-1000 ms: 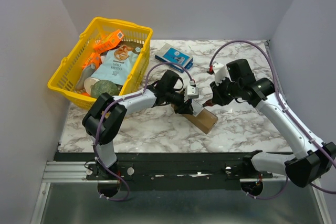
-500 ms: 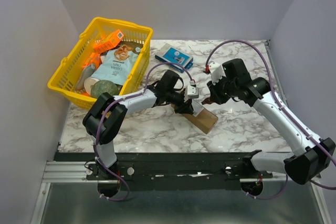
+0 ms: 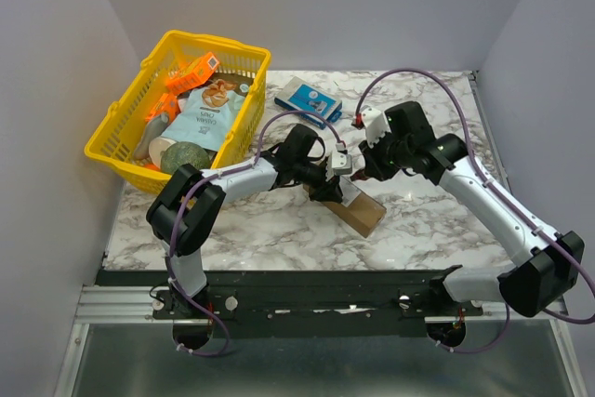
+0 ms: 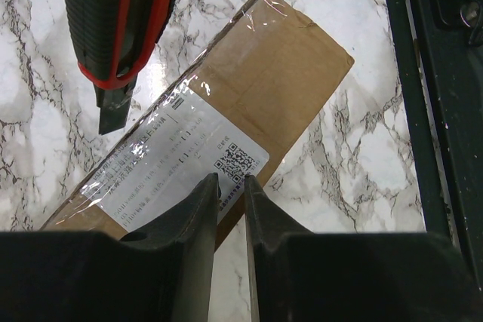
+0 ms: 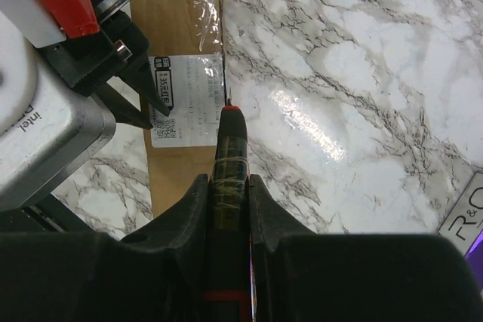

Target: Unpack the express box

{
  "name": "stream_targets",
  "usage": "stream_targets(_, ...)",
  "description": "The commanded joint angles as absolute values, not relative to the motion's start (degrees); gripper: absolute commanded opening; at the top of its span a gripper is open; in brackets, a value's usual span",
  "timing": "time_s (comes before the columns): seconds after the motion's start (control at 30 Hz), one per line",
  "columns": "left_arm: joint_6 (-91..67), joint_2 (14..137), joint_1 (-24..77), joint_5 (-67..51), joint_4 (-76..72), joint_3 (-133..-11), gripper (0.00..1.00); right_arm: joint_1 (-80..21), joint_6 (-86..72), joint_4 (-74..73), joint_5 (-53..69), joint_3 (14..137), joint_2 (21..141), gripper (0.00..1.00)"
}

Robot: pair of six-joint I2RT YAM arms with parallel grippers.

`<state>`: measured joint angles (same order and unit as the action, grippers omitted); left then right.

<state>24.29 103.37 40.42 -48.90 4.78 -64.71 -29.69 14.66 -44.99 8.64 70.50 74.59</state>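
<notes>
While one arm is pinning, the other is aiming

As the express box (image 3: 358, 206) is lying at the scene's centre, long axis running far-left to near-right, the left gripper (image 4: 226, 186) is resting its nearly touching fingers (image 4: 192, 224) on the white label (image 4: 181, 164), gripping nothing. The right gripper (image 5: 229, 186) is clamping a utility knife (image 5: 229, 148), its tip hovering just beside the box's far-right long edge.

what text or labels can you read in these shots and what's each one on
"intel": on the grey camera housing at the left of the right wrist view.
"R&" then a cut-off letter: on a white card at that view's lower right edge.
Shipping label on the express box: QR code and fine print, too small to read.
Pouch in the yellow basket: too blurred.
</notes>
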Motion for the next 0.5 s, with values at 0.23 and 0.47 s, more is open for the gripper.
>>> stream_targets(0.23, 25.0, 107.1, 41.0, -47.0, 10.3, -63.0, 0.28, -30.8, 16.4, -43.9, 8.3, 70.7, 74.5, 0.00)
stream_targets(0.47, 24.8, 107.3, 41.0, -46.9, 10.3, -63.1, 0.28, -30.9, 17.4, -45.6, 8.7, 70.0, 74.4, 0.00)
